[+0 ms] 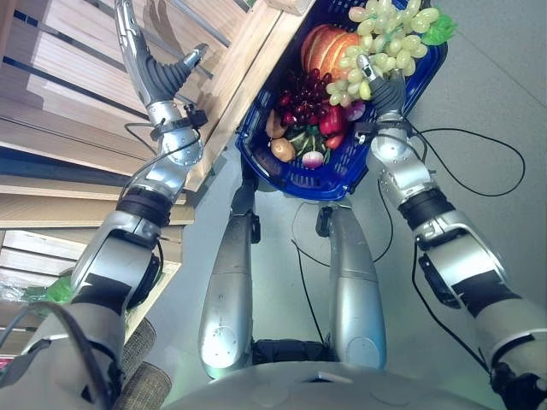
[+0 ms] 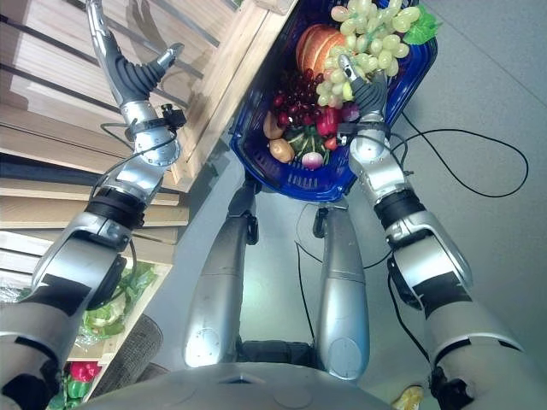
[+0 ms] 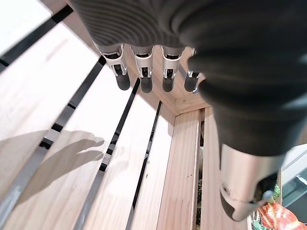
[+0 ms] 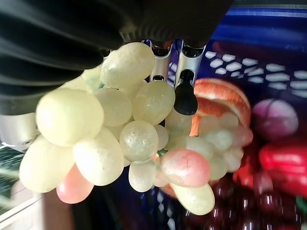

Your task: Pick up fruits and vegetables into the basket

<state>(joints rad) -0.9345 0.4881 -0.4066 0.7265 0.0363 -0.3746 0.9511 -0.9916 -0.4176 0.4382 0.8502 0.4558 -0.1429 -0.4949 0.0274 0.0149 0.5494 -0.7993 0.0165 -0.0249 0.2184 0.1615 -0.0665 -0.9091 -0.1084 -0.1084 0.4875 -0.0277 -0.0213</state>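
The green grapes (image 4: pixel 120 139) hang in my right robot hand (image 1: pixel 382 85), my fingers (image 4: pixel 185 91) curled round the top of the bunch, right over the blue basket (image 1: pixel 256 158). The basket already holds dark grapes (image 1: pixel 299 98), an orange pumpkin (image 1: pixel 323 47), a red pepper (image 1: pixel 332 121) and smaller vegetables, piled high. My worry is the release: the bunch hangs loose and heavy, and if I let go while it sits near the far rim it could roll off the heap and over the edge onto the floor. Single grapes could also tear off under my grip. My left robot hand (image 1: pixel 162 75) is spread, fingers straight, over the bare slatted wooden shelf (image 3: pixel 72 143), holding nothing, well apart from the basket.
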